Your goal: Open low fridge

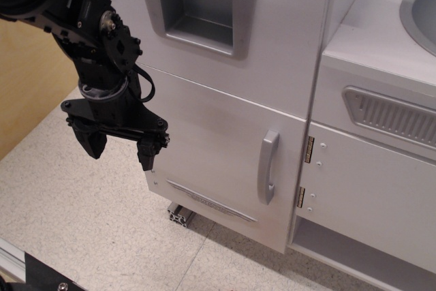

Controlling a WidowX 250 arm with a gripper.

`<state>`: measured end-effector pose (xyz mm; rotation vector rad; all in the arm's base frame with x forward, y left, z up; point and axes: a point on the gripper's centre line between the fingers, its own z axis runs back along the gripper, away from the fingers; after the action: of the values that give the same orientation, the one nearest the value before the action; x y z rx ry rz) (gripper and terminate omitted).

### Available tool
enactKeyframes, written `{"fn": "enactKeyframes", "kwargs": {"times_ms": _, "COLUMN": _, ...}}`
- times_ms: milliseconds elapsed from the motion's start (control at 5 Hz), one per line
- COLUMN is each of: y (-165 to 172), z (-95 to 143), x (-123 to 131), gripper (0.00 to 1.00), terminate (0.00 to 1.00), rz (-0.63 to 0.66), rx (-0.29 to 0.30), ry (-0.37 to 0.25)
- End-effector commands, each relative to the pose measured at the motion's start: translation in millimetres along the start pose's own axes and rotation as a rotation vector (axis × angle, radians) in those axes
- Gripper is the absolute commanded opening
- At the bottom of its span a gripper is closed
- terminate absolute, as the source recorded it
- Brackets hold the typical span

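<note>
Speckled beige floor point(88, 236) fills the foreground on my screen, with a short aluminium extrusion foot point(180, 215) showing under the low fridge point(211, 148). My black gripper point(119, 153) hangs just off the door's left edge, fingers pointing down, spread apart and holding nothing; I cannot tell whether the right finger touches the door. The door is flat, white and shut, with a thin silver trim strip point(211, 201) near its bottom and a vertical silver bar handle point(268, 166) toward its right edge, well apart from the gripper. Right of the handle, brass hinges point(308, 149) carry a smaller white cabinet door point(371, 192). Above the fridge door sits a recessed grey dispenser point(197, 6).
</note>
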<state>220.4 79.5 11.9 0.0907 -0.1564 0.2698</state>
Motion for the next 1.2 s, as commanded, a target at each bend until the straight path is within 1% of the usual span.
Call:
{"fn": "enactKeyframes", "kwargs": {"times_ms": 0, "y": -69.7, "z": 3.7, "x": 11.4, "gripper": 1.00, "terminate": 0.00, "rz": -0.147, "rx": -0.075, "ry": -0.084}}
{"fn": "enactKeyframes", "kwargs": {"times_ms": 200, "y": -98.2, "z": 1.3, "x": 19.2, "gripper": 1.00, "terminate": 0.00, "rz": -0.150, "rx": -0.076, "ry": -0.112}}
{"fn": "enactKeyframes", "kwargs": {"times_ms": 400, "y": -122.7, "z": -9.2, "x": 30.5, "gripper": 1.00, "terminate": 0.00, "rz": -0.176, "rx": -0.065, "ry": -0.138}}
{"fn": "enactKeyframes", "kwargs": {"times_ms": 600, "y": -129.6, "z": -20.9, "x": 41.3, "gripper": 1.00, "terminate": 0.00, "rz": -0.173, "rx": -0.046, "ry": -0.176}}
{"fn": "enactKeyframes", "kwargs": {"times_ms": 800, "y": -132.4, "z": -37.6, "x": 49.7, "gripper": 1.00, "terminate": 0.00, "rz": -0.195, "rx": -0.022, "ry": -0.220}}
{"fn": "enactKeyframes", "kwargs": {"times_ms": 1000, "y": -132.5, "z": -46.8, "x": 54.1, "gripper": 1.00, "terminate": 0.00, "rz": -0.208, "rx": -0.018, "ry": -0.235}}
